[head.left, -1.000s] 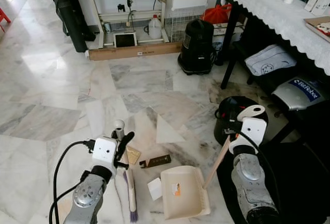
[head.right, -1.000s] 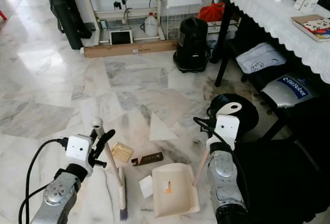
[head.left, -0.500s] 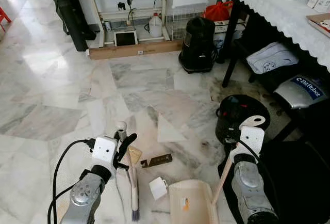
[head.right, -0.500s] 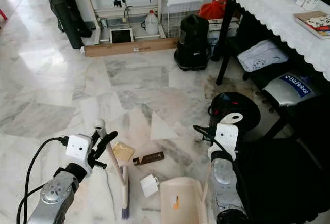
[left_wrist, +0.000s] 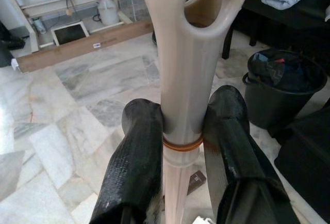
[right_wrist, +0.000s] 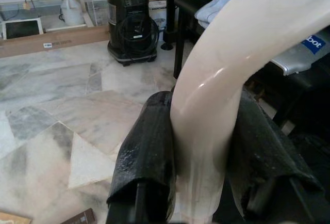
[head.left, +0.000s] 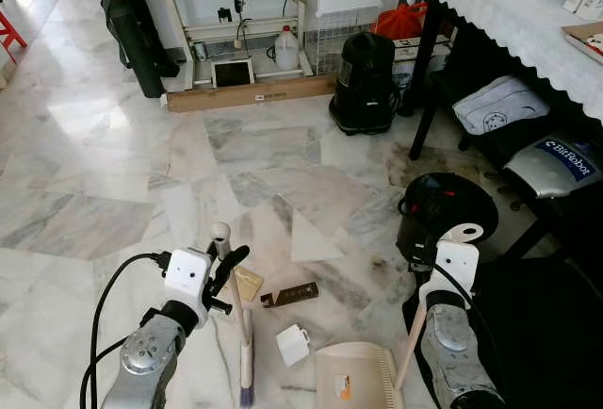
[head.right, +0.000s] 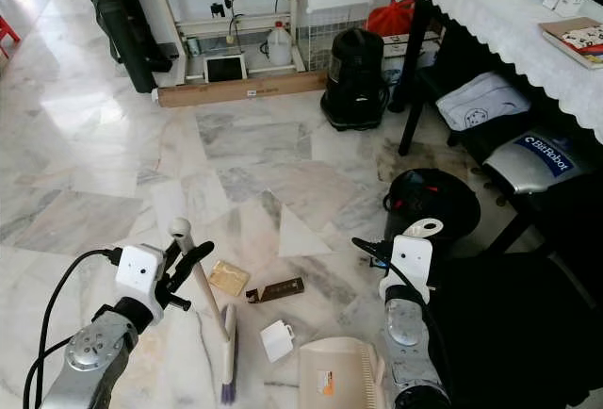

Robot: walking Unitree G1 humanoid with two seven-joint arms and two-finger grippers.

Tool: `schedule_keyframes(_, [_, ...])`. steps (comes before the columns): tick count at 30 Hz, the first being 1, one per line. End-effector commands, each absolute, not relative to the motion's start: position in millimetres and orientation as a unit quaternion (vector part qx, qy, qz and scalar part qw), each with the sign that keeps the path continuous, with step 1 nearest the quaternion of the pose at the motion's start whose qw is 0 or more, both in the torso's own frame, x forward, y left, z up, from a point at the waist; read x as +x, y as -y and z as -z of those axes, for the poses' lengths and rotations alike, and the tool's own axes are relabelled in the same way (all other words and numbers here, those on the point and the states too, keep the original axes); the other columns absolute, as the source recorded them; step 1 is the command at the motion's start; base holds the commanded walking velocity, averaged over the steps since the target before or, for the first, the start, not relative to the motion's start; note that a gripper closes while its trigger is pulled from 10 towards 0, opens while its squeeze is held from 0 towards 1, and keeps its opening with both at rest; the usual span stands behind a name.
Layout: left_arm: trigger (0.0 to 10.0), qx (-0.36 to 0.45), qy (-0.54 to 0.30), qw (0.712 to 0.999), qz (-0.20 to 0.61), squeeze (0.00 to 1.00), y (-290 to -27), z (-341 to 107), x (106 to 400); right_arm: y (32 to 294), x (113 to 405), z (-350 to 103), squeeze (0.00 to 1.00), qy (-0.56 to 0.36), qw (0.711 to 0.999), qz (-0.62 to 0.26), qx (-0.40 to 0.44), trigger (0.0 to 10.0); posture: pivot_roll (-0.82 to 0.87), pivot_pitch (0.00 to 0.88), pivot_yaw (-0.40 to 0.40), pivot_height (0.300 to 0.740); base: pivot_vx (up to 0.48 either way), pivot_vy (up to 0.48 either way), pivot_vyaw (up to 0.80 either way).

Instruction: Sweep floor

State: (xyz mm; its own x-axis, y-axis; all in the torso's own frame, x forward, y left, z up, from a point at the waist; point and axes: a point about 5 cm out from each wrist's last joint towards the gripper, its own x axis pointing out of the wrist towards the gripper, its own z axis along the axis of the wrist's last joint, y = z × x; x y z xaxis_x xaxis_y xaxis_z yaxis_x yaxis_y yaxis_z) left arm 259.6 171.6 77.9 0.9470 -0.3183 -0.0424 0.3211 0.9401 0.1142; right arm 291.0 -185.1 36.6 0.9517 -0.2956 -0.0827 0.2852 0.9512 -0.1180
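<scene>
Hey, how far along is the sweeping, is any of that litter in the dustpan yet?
Done: left gripper is shut on the broom and right gripper on the dustpan handle. In hand: both rest beside the litter. Left: the white scrap, tan piece and dark strip lie on the floor, outside the pan.

The dustpan (head.left: 353, 383) runs off the bottom edge, its near part cut away. Beside the dustpan, the right arm hides part of the pan's handle. The label on the dustpan is too small to read.
</scene>
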Motion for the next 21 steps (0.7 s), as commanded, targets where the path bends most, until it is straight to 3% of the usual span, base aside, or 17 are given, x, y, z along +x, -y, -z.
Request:
schedule_keyframes(1, [10.0,0.055,-0.002,0.985,0.166,0.0,-175,-86,262,180,293,-38,0.0,-0.042,0.988,0.144,-0.047,10.0,0.09,0.096,0.055,0.74,0.0,0.0,0.0])
schedule_keyframes(21, [10.0,0.051,-0.009,0.983,0.176,0.0,-179,-90,260,184,305,-53,0.0,0.005,0.987,0.153,-0.048,10.0,0.12,0.12,0.062,0.74,0.0,0.0,0.0])
